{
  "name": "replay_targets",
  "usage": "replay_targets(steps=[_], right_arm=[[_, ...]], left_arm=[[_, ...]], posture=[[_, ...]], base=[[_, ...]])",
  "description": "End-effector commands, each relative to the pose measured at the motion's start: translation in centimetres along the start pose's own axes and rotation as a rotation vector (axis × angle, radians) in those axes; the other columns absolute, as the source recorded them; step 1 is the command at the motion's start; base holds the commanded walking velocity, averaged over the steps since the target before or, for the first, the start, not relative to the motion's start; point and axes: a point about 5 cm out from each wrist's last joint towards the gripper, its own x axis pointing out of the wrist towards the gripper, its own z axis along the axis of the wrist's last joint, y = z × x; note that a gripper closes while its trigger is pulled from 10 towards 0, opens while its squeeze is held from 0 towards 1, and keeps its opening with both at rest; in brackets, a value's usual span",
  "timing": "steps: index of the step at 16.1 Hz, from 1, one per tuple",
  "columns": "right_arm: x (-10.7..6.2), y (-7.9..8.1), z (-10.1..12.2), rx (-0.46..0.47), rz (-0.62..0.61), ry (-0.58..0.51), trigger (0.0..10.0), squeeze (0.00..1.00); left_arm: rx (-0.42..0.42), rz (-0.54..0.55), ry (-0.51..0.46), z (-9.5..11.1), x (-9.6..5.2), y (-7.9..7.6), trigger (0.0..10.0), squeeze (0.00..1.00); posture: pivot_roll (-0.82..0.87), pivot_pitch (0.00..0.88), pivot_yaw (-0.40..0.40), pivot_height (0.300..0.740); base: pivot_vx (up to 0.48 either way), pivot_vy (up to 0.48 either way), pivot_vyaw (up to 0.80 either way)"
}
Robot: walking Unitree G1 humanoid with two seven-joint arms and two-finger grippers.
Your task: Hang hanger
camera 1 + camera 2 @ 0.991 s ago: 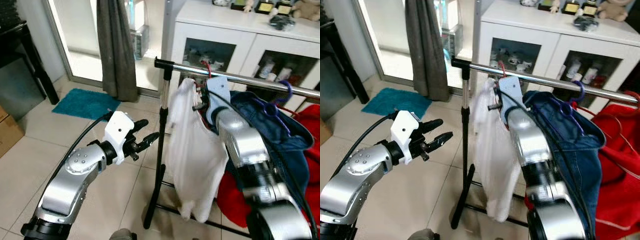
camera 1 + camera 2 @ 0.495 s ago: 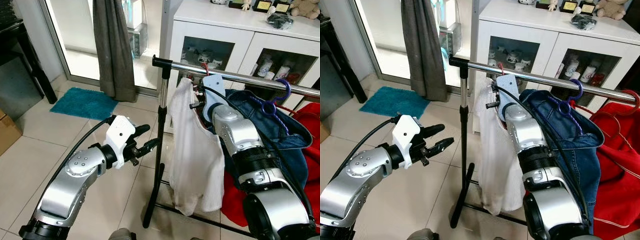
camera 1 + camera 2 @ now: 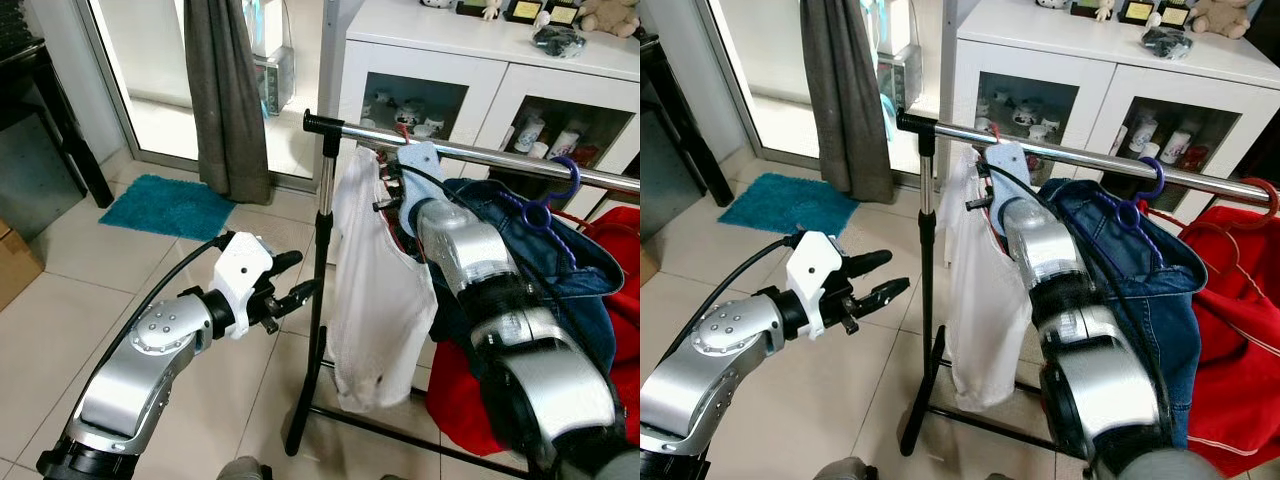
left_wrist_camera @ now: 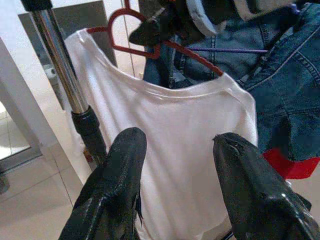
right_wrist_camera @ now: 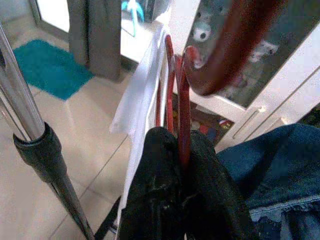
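Right end effector [image 5: 177,200] is raised to the chrome rail [image 3: 480,155] of the clothes rack, fingers [image 5: 155,200] clamped on the neck of the red hanger [image 5: 182,100]; the white shirt [image 3: 375,290] hangs from that hanger directly below the end effector; the hook curves up just above the fingers and reads as level with or slightly over the rail, but whether it is seated on the rail cannot be told from these views. Step in hand, as judged: placing the hook over the rail near its capped end, just beyond the upright post [image 3: 318,290]; to the far side of the right end effector along the rail hang a blue denim garment [image 3: 545,250] on a purple hanger [image 3: 560,185] and a red garment [image 3: 615,250], close enough to crowd the slot. Left end effector [image 3: 290,280] hovers low and well short of the post, fingers [image 4: 117,175] spread apart and empty; its wrist view looks between them at the shirt front and post. Next move, as judged: lower the hook until the rail carries the weight, confirm the hook sits fully over the rail, then part the right fingers and withdraw clear of the shirt collar; risk: the hook catching the denim, or sliding off the end cap [image 3: 312,122].
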Motion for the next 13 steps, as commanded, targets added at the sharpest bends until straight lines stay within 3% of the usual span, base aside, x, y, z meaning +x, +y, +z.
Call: replay_targets(steps=[1, 8, 9, 10, 11, 13], right_arm=[[0.1, -0.6, 0.4, -0.012, -0.014, 0.002, 10.0, 0.00], [0.6, -0.7, -0.4, 0.008, -0.003, 0.061, 10.0, 0.00], [0.6, -0.9, -0.3, 0.019, -0.007, 0.045, 10.0, 0.51], [0.6, -1.0, -0.2, 0.023, -0.009, 0.032, 10.0, 0.64], [0.5, -1.1, 0.1, 0.018, -0.002, 0.003, 10.0, 1.00], [0.2, -1.3, 0.7, 0.021, 0.017, -0.067, 10.0, 1.00]], left_arm=[[0.020, -0.015, 0.001, 0.4, 0.1, -0.1, 10.0, 0.00], [0.011, -0.010, -0.005, 0.4, 0.0, -0.3, 10.0, 0.00], [0.012, -0.010, -0.004, 0.3, -0.1, -0.3, 10.0, 0.00], [0.012, -0.010, -0.003, 0.3, -0.1, -0.3, 10.0, 0.00], [0.012, -0.009, -0.004, 0.4, -0.1, -0.2, 10.0, 0.00], [-0.006, 0.016, -0.016, 0.4, 0.0, 0.1, 10.0, 0.00]], posture=[[0.08, 0.000, -0.048, 0.723], [0.09, 0.000, -0.062, 0.723], [0.09, 0.000, -0.062, 0.723], [0.08, 0.000, -0.053, 0.723], [0.08, 0.000, -0.050, 0.723], [0.08, 0.000, -0.045, 0.723]], base=[[0.000, 0.000, 0.00], [0.000, 0.000, 0.00], [0.000, 0.000, 0.00], [0.000, 0.000, 0.00], [0.000, 0.000, 0.00], [0.000, 0.000, 0.00]])
